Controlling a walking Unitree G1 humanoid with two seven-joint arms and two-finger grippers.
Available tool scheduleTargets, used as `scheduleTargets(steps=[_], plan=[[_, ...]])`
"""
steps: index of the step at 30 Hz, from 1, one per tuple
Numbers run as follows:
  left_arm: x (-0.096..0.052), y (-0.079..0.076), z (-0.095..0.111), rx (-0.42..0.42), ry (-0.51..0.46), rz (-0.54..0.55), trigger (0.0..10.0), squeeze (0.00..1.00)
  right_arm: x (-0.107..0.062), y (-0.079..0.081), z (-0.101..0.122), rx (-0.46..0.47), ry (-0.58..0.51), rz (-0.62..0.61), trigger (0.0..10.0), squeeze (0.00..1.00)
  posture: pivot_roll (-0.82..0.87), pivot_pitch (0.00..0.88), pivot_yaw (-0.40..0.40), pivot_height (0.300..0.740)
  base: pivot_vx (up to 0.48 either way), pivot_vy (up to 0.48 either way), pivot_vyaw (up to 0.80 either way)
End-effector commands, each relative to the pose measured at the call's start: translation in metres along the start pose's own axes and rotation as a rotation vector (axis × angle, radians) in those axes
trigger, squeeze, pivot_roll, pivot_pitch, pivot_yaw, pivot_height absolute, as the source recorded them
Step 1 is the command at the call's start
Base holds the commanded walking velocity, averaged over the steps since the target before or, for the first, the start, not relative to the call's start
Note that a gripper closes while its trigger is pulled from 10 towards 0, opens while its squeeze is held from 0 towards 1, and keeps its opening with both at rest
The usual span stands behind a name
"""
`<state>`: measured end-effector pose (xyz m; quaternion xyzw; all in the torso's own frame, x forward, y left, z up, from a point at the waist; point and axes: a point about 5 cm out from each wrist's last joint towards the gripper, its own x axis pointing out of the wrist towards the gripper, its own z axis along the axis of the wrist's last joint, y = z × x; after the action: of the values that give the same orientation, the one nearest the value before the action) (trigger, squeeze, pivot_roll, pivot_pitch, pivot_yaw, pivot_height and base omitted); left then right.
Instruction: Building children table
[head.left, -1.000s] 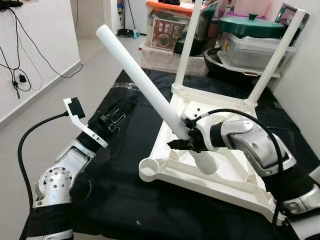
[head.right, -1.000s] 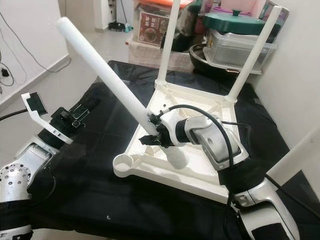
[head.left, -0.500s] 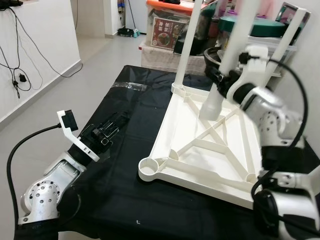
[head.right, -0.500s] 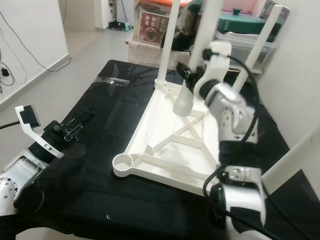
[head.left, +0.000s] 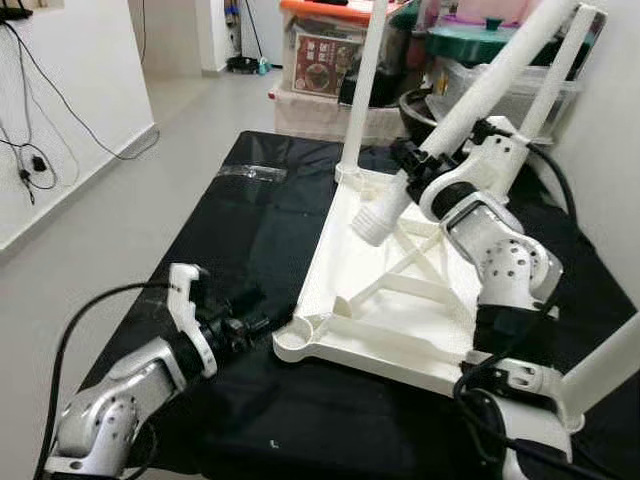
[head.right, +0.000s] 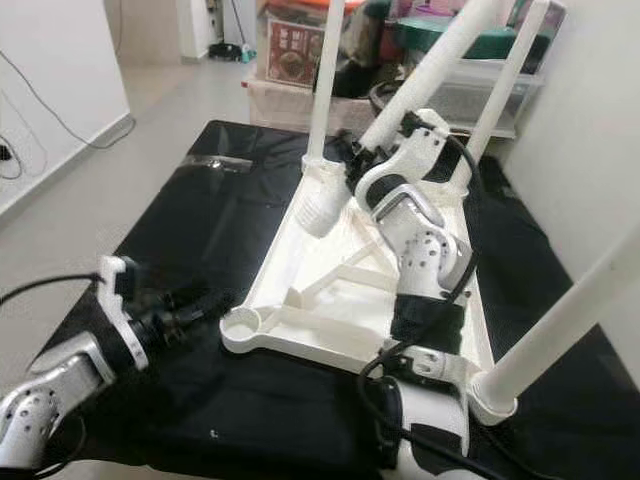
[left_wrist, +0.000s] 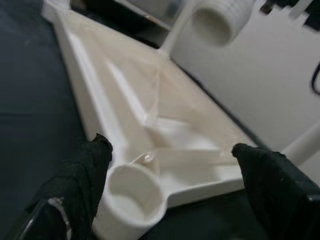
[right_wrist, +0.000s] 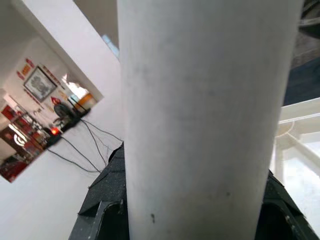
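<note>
Children's table top (head.left: 400, 300): inverted on black-draped worktop (head.left: 230, 230), centre. My right tool (head.left: 425, 170) clamps loose leg (head.left: 480, 90), threaded end low. Left tool (left_wrist: 170, 170) spread wide around 7 o'clock corner socket (left_wrist: 131, 192). Step: fitting leg. Next, I judge: align, screw in.

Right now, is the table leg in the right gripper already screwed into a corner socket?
No. The table leg hangs tilted above the upturned tabletop, its threaded end free.

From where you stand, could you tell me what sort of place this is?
Probably a lived-in home's spare room: stacked plastic storage boxes, a green-lidded pot, and wall-hung power cables.
</note>
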<state>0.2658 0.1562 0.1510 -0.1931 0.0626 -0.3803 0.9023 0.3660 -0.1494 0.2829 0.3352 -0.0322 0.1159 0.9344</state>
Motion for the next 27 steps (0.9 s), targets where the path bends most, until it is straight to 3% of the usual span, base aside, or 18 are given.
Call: scheduleTargets(steps=[1, 18, 20, 22, 27], plan=[[0.000, -0.001, -0.003, 0.033, 0.029, -0.008, 10.0, 0.00, -0.006, 0.002, 0.000, 0.027, -0.026, -0.006, 0.0, 0.00, 0.11, 0.000, -0.080, 0.740, 0.000, 0.000, 0.00], [0.001, -0.007, -0.001, 0.046, 0.042, -0.100, 10.0, 0.00, -0.019, 0.016, -0.014, 0.014, -0.005, 0.054, 0.0, 0.00, 0.11, 0.000, -0.071, 0.740, 0.000, 0.000, 0.00], [0.002, -0.009, 0.000, 0.042, 0.041, -0.120, 10.0, 0.00, -0.023, 0.028, -0.017, -0.026, -0.005, 0.138, 0.0, 0.00, 0.10, 0.000, -0.068, 0.740, 0.000, 0.000, 0.00], [0.002, -0.009, 0.000, 0.042, 0.041, -0.121, 10.0, 0.00, -0.024, 0.029, -0.017, -0.030, -0.005, 0.147, 0.0, 0.00, 0.10, 0.000, -0.068, 0.740, 0.000, 0.000, 0.00], [-0.001, -0.016, 0.003, 0.011, 0.034, -0.188, 10.0, 0.00, -0.033, 0.045, -0.020, -0.128, -0.004, 0.306, 0.0, 0.00, 0.11, 0.000, -0.070, 0.740, 0.000, 0.000, 0.00]])
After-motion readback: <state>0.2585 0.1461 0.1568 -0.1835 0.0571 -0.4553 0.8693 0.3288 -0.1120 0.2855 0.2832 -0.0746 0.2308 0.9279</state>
